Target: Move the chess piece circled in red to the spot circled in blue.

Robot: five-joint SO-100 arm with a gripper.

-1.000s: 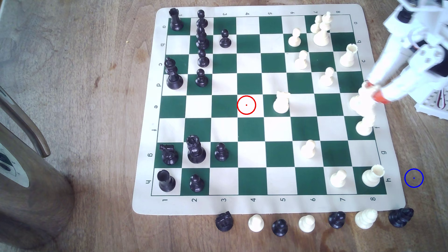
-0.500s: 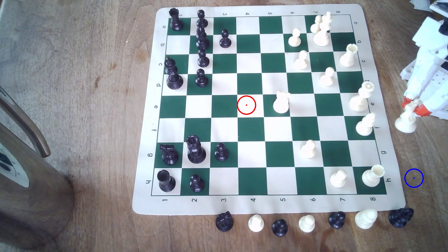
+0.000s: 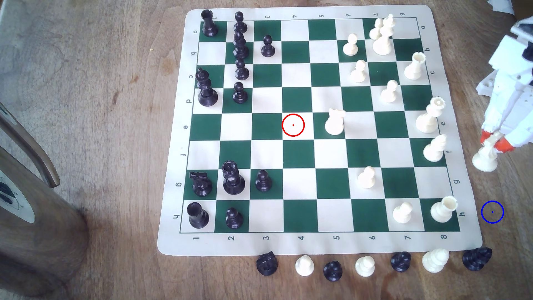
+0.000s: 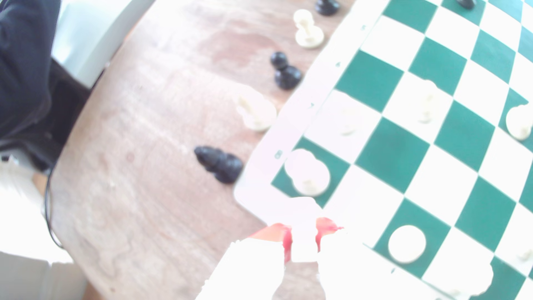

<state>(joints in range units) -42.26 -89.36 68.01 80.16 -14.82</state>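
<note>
**Lead:** Placement first. In the exterior view the gripper (image 3: 495, 141) has its orange fingertips (image 3: 506, 143) clamped on the head of the white chess piece (image 3: 486, 157). It hangs off the board's (image 3: 468, 202) 8-side border, over bare tabletop (image 3: 507, 184).

**Trainee:** And the blue ring (image 3: 492, 212)?

**Lead:** Near the tabletop's lower right, just beyond the board's corner. Carry the piece along the border, centre its base over the dot, then lower it straight.

**Trainee:** Obstacles?

**Lead:** The corner white rook (image 3: 442, 209) beside the ring and the upright black piece (image 3: 476, 258) below it. I'd keep outboard.

**Trainee:** Wrist view?

**Lead:** Overexposed: red pads (image 4: 287, 241) flank the washed-out piece (image 4: 302, 213), with open wood (image 4: 144, 173) beyond the board's corner (image 4: 253, 184).
</note>
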